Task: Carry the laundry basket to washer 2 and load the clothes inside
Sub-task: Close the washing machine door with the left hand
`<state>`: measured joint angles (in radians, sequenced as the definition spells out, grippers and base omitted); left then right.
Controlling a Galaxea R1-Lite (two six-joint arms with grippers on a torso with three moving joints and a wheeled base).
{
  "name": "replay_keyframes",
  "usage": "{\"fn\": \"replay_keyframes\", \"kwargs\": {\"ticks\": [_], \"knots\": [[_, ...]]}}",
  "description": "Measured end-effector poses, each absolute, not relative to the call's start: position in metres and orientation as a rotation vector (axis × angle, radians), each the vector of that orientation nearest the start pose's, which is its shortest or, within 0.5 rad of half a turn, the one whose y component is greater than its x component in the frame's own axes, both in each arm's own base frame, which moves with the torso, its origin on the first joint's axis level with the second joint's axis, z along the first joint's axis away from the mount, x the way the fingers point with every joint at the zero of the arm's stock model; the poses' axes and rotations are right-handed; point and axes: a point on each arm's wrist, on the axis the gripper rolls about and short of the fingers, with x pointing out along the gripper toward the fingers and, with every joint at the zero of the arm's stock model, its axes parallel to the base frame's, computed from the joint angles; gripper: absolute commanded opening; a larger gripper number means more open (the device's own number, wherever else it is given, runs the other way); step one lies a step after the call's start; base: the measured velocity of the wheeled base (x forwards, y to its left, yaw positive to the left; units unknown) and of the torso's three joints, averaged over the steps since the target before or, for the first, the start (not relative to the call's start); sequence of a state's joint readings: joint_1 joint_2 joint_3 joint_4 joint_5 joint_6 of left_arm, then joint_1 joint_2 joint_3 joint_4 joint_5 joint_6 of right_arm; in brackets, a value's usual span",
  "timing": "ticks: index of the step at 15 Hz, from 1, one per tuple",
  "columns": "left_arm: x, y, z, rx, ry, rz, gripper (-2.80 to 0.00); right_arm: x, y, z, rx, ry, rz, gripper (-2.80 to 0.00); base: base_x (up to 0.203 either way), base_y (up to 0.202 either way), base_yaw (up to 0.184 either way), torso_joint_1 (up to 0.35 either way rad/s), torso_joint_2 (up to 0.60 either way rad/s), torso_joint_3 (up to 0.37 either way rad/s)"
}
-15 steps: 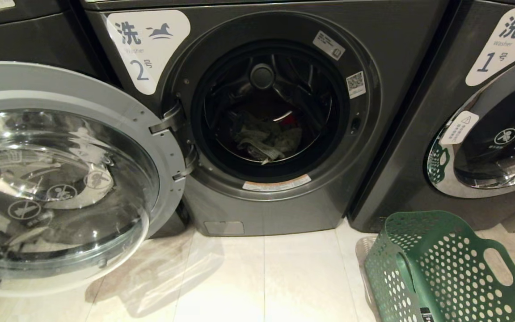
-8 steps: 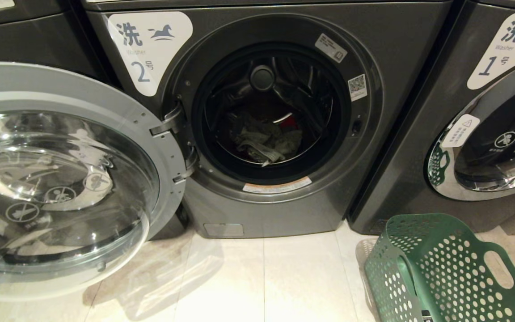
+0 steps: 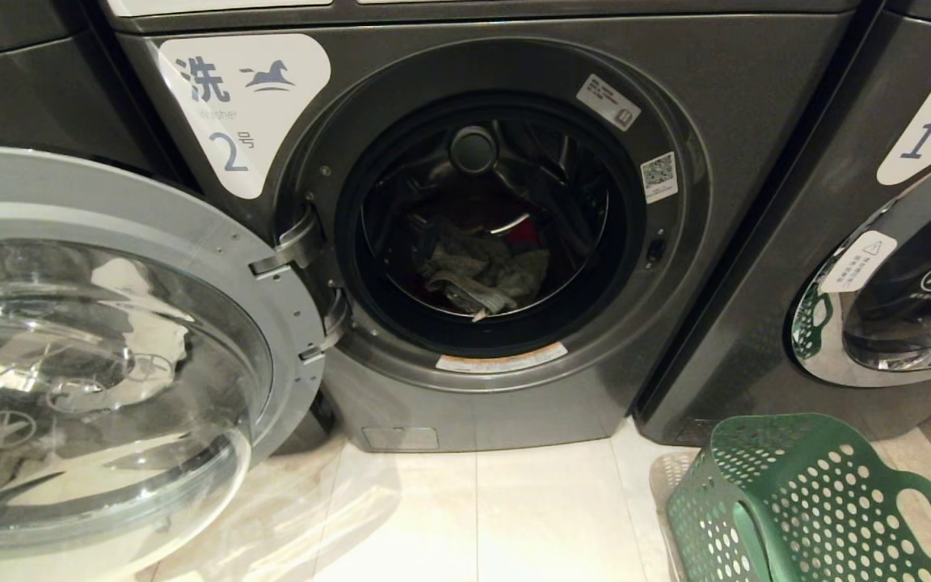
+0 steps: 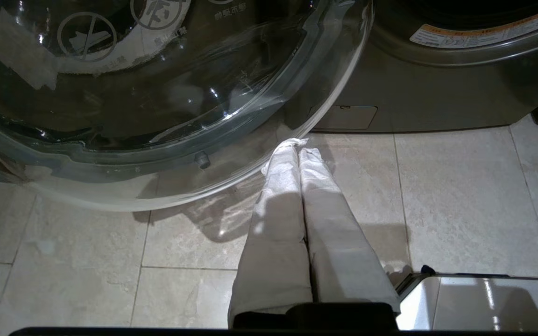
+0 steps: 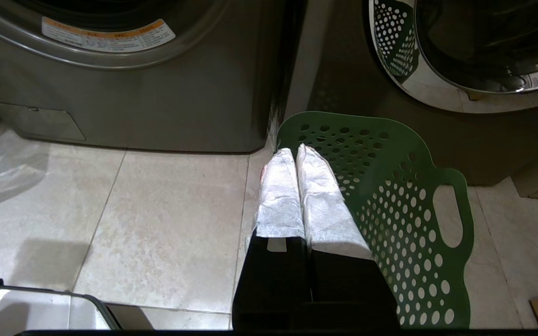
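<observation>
Both tools pinched closed and empty: left tool [image 4: 297, 145] beside the swung-open door [image 3: 110, 339], right tool [image 5: 295, 151] over the laundry basket [image 5: 390, 196].

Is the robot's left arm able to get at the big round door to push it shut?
Probably yes. The left gripper, jaws shut and empty, hangs just beside the rim of the open glass door of washer 2, with only bare floor between them.
</observation>
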<state>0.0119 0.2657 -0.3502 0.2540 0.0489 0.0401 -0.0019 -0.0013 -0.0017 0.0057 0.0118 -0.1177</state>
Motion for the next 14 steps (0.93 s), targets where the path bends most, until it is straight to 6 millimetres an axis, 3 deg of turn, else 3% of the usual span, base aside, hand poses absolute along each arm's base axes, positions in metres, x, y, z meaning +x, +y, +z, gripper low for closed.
{"fn": "replay_keyframes", "kwargs": {"ticks": [8,14], "knots": [[-0.027,0.001,0.150,0.176,0.127,0.037,-2.80,-0.023,0.000,0.075,-0.115,0.004,0.011,-2.80,0.000,0.000,0.000,0.000,0.00,0.000],[-0.032,0.003,0.154,0.404,0.142,0.177,-2.80,-0.023,0.000,0.075,-0.110,0.004,0.010,-2.80,0.000,0.000,0.000,0.000,0.00,0.000]]}}
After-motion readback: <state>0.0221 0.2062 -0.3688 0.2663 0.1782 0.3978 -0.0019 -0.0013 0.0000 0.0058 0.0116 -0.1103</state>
